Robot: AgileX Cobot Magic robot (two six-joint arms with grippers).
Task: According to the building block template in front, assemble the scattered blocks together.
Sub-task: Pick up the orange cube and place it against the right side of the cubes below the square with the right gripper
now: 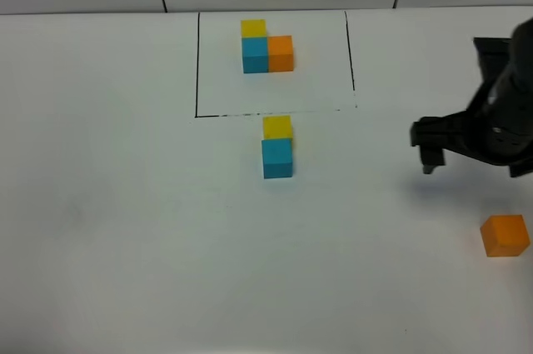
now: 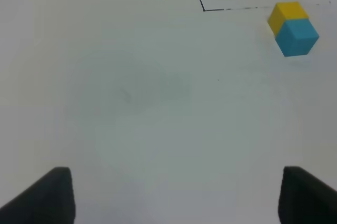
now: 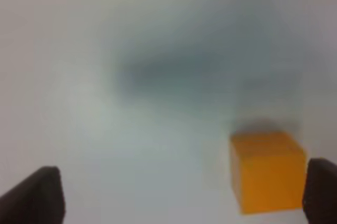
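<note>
**Status: orange cube (image 1: 505,235) loose, right gripper (image 1: 428,152) open and clear of it**

The orange cube sits alone on the white table (image 1: 125,204) near the right edge of the high view, well apart from the other loose cubes. The right gripper hangs farther back and toward the middle, not touching it. Its jaws are spread and hold nothing. In the blurred right wrist view the cube shows just inside one finger (image 3: 322,192).

The yellow cube (image 1: 277,127) and blue cube (image 1: 277,158) touch, yellow behind blue, just outside the black frame (image 1: 198,62). The template (image 1: 266,47) sits inside it. The left gripper (image 2: 174,197) is spread and empty over bare table, with the yellow/blue pair well ahead of it.
</note>
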